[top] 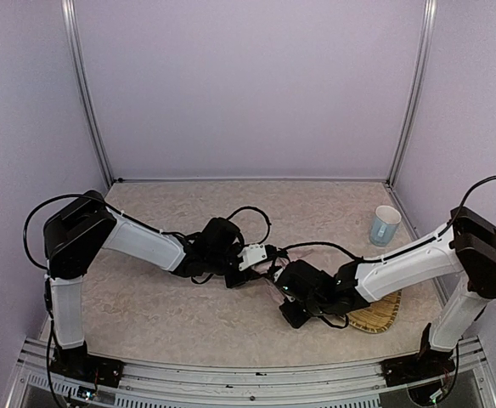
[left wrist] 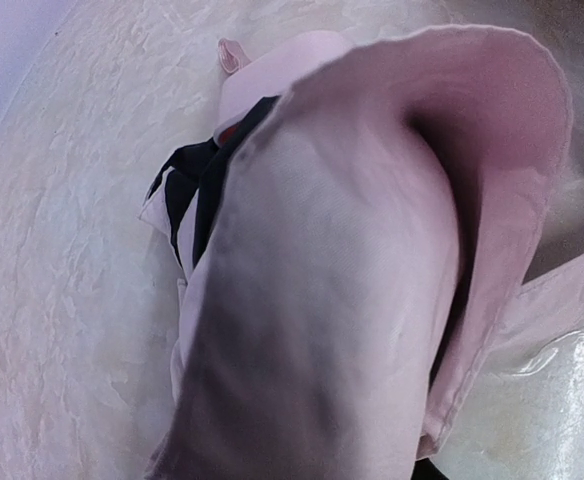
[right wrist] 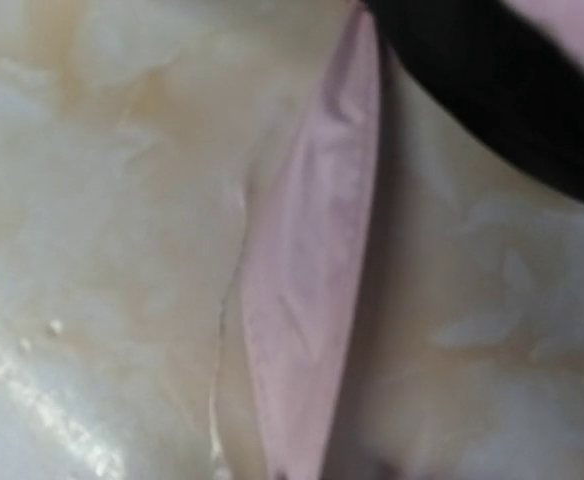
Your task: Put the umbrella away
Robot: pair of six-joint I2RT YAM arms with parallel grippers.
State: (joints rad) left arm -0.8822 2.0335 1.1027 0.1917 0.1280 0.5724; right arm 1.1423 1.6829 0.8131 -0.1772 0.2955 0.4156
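Overhead view: the umbrella (left wrist: pixel 352 260) lies at the middle of the surface (top: pixel 171 314), where the two wrists meet. From above it is nearly all hidden under them.

Left fingers (top: pixel 269 262): covered by the wrist housing overhead. In the left wrist view, pale pink fabric sits right against the lens and fills most of the frame, hiding them. I cannot tell how far apart they stand or whether they hold anything.

Same view, at 10 o'clock from the frame centre: folds of black lining (left wrist: pixel 187 190) show between pink panels. A small red speck (left wrist: pixel 228 133) sits among them, too small to make out. The fabric is cut off at the bottom edge.

Right fingers (top: pixel 282 287): closed right down. They are out of sight in the right wrist view, which is badly blurred, so whether any cloth is pinched cannot be told. That view shows one pink fold (right wrist: pixel 312 300) lying on the surface, running from 12 to 6 o'clock, and a dark band (right wrist: pixel 512 100) cut off at 2 o'clock.

Away from the umbrella: a cup (top: pixel 385 225) stands at 2 o'clock, well apart. A straw tray (top: pixel 382 316) lies at 4 o'clock, partly under the right arm.
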